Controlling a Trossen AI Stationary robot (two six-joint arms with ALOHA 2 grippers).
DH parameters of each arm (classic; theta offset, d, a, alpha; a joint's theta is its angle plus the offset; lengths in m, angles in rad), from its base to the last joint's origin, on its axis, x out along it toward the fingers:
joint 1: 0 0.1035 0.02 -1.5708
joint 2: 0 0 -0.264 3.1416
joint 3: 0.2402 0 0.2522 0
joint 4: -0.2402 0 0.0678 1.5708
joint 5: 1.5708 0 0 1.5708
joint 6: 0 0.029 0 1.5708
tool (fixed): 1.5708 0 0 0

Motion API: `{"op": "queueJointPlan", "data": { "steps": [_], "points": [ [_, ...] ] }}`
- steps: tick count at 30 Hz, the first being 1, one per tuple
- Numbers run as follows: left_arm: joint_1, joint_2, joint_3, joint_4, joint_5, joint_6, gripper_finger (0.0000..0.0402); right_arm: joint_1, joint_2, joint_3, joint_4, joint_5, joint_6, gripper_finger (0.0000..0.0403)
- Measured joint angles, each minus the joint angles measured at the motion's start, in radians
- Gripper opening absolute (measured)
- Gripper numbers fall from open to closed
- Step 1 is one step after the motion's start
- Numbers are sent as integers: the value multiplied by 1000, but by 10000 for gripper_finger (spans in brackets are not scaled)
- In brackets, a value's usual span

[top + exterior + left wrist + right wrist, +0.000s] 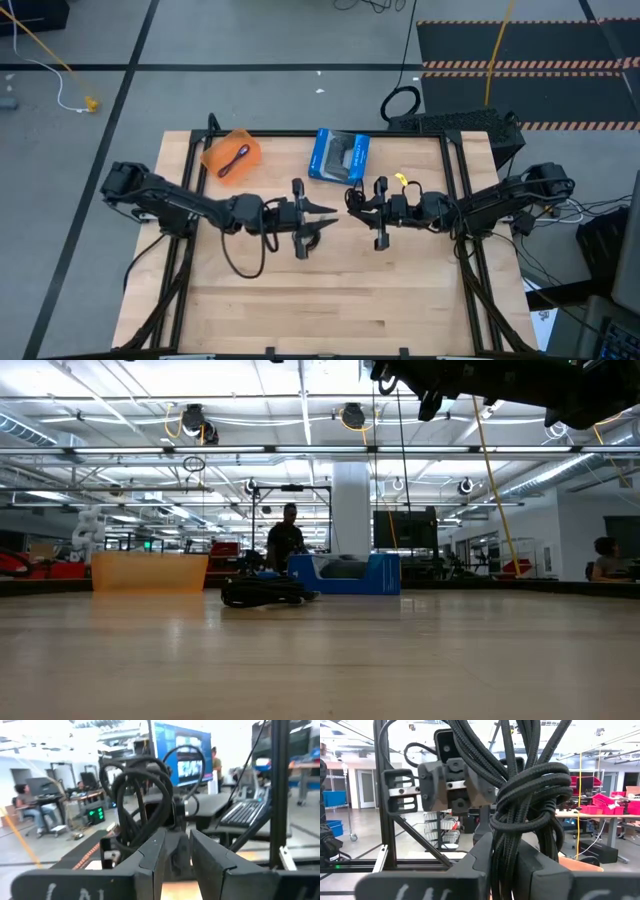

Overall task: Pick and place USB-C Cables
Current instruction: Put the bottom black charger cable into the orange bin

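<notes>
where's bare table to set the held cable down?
Free: the wide bare wood strip between both arms and the table's near edge. Crowded: the far edge, with the orange tray and the blue box, and mid-table, where the left pincer and right pincer meet, the right one shut on a coiled black cable.

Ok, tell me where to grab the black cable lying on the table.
Grip the black cable across its bunched loops, coming straight down. It lies as a low, flat coil on the table, so a sideways approach would likely push it. The left gripper is nearest; the right gripper holds another cable.
</notes>
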Motion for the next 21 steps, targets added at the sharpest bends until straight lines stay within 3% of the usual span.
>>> {"op": "queueJointPlan", "data": {
  "steps": [17,21],
  "points": [
    [56,18,43,0,120,-28,96,0,0,0,-1,0,-9,28],
    [68,18,59,-42,122,-50,146,0,0,0,-1,0,-11,28]
  ]
}}
